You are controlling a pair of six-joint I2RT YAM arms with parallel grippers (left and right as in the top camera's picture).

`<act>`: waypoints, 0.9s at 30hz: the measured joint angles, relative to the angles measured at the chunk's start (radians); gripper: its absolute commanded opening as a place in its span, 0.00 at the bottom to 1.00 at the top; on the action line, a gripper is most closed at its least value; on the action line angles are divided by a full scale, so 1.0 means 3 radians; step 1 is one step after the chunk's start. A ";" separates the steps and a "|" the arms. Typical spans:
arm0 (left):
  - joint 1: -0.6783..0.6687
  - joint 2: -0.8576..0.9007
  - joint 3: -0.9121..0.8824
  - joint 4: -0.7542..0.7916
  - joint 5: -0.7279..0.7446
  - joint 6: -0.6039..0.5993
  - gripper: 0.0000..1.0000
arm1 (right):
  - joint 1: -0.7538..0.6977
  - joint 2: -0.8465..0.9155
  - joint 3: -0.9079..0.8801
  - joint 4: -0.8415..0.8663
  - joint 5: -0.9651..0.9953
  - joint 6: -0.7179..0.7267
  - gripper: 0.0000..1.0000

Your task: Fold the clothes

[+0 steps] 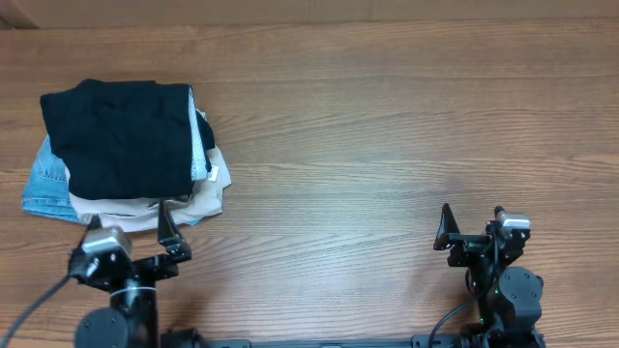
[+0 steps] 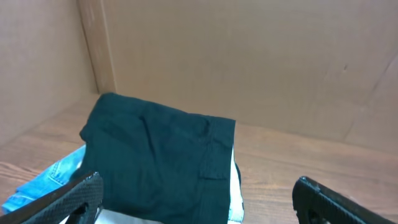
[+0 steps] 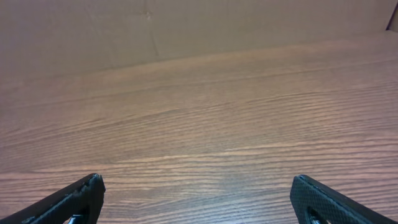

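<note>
Black shorts [image 1: 121, 135] lie at the left side of the wooden tabletop [image 1: 387, 116]. They rest on top of beige shorts [image 1: 189, 201] and a blue denim thing [image 1: 44, 184], which both peek out at the edges. The black shorts look like a flat bundle. It is almost square, a bit longer from side to side than from front to back. I think they may be doubled over already, but I cannot see the two legs apart, so I am not sure.

The left pincer [image 1: 129, 227] is the near one. It hangs just in front of the beige shorts, on the robot's side, and the black shorts lie straight ahead of it. Its two fingers are spread wide and hold nothing. In the left wrist view the black cloth sits in the middle, between the two finger tips and a little beyond them. One finger stands right at the front edge of the beige shorts. I cannot tell if it touches.

The right pincer [image 1: 472, 224] is well apart, over on the other side of the tabletop. It is spread wide too, and empty. Its own view shows only bare wood ahead.

So I think the next reach belongs to the left arm, going forward. The right arm would have to cross far to the left to help with the long side.
</note>
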 measured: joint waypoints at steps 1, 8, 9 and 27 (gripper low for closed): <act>0.0000 -0.0098 -0.0109 0.0051 0.0001 -0.0004 1.00 | 0.0000 -0.0001 0.0000 0.0001 0.0000 0.0000 1.00; -0.0126 -0.0327 -0.0607 0.0298 0.0001 -0.0053 1.00 | -0.0001 -0.0001 0.0000 0.0001 0.0000 0.0000 1.00; -0.0135 -0.0328 -0.0642 0.0299 0.0001 -0.0053 1.00 | -0.0001 -0.0001 0.0000 0.0001 0.0000 0.0000 1.00; -0.0153 -0.0338 -0.1436 0.0566 0.0000 -0.0051 1.00 | 0.0000 -0.0001 -0.0001 0.0005 0.0001 0.0000 1.00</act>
